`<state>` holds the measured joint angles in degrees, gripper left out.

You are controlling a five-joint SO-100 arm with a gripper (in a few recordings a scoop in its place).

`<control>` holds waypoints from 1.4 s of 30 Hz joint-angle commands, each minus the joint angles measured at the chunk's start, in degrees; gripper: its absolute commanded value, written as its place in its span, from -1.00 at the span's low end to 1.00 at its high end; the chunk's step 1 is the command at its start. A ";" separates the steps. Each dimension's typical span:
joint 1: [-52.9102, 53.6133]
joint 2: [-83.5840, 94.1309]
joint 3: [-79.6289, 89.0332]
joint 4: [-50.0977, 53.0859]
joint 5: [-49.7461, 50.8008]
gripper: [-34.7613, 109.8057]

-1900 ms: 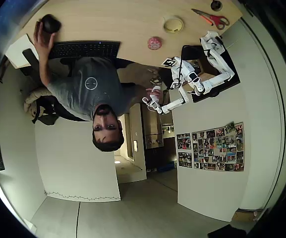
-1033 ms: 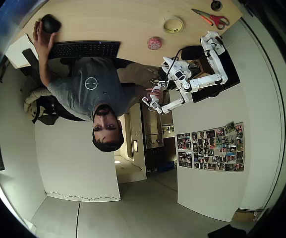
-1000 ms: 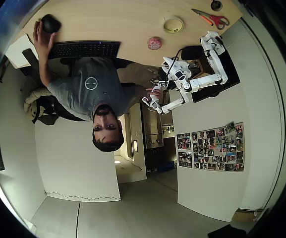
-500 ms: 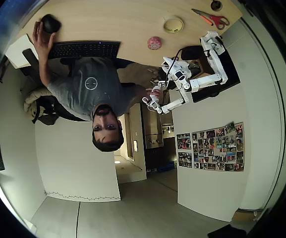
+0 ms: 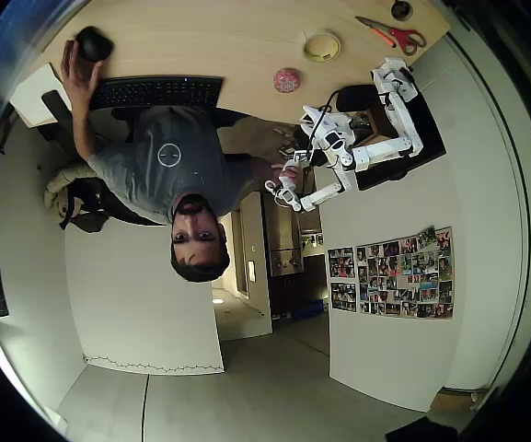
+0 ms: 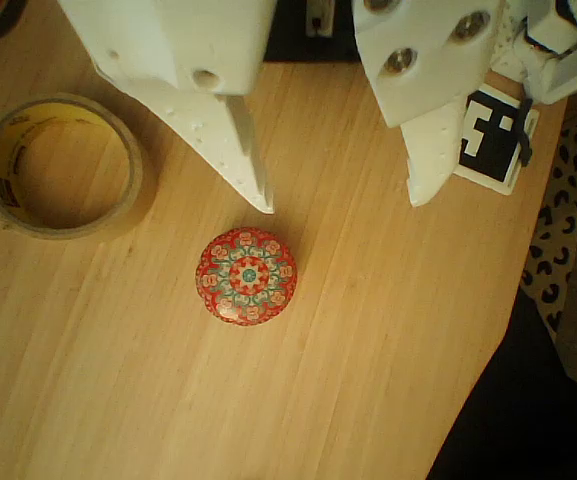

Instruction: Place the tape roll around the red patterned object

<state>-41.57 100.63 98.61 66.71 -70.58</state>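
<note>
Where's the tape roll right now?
In the wrist view the tape roll lies flat on the wooden table at upper left, apart from the red patterned object.

Counted: 1 tape roll (image 6: 61, 165), 1 red puck (image 6: 247, 275), 1 scissors (image 5: 392, 34), 1 keyboard (image 5: 157, 91), 1 marker tag (image 6: 491, 138), 1 person (image 5: 168, 170).
</note>
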 commanded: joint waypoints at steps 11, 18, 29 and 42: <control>8.00 11.51 0.26 9.84 -11.69 -0.05; 15.91 23.12 11.25 9.84 -16.35 -0.05; 25.66 32.61 28.39 8.00 -10.81 -0.05; 33.31 33.75 33.75 8.00 -3.52 -0.03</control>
<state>-8.53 134.82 131.92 75.41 -74.88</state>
